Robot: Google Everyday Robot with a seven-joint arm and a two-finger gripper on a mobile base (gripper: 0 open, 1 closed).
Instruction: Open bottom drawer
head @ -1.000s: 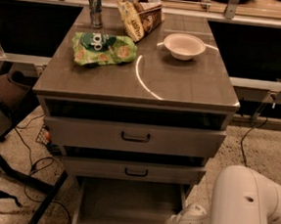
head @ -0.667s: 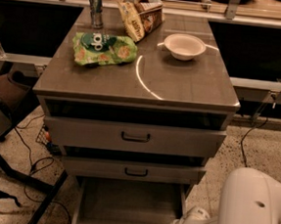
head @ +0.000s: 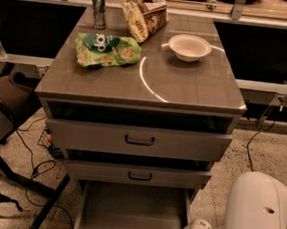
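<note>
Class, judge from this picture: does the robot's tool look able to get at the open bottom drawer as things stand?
Probably yes. The bottom drawer is pulled out, and the arm sits beside its front right corner with nothing between. The tool is out of view, so this is uncertain.

Speckled floor [head: 275, 153], pale counter [head: 278, 10] behind

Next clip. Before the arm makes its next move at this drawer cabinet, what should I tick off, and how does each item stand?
1. bottom drawer pulled out: ok, its tray reaches the picture's bottom edge.
2. gripper free of the handle: cannot tell; it is out of view, below the arm at lower right.
3. arm clear of the tray: cannot tell.
4. middle drawer handle free: ok.
5. bowl and green bag back from the front edge: ok.
</note>
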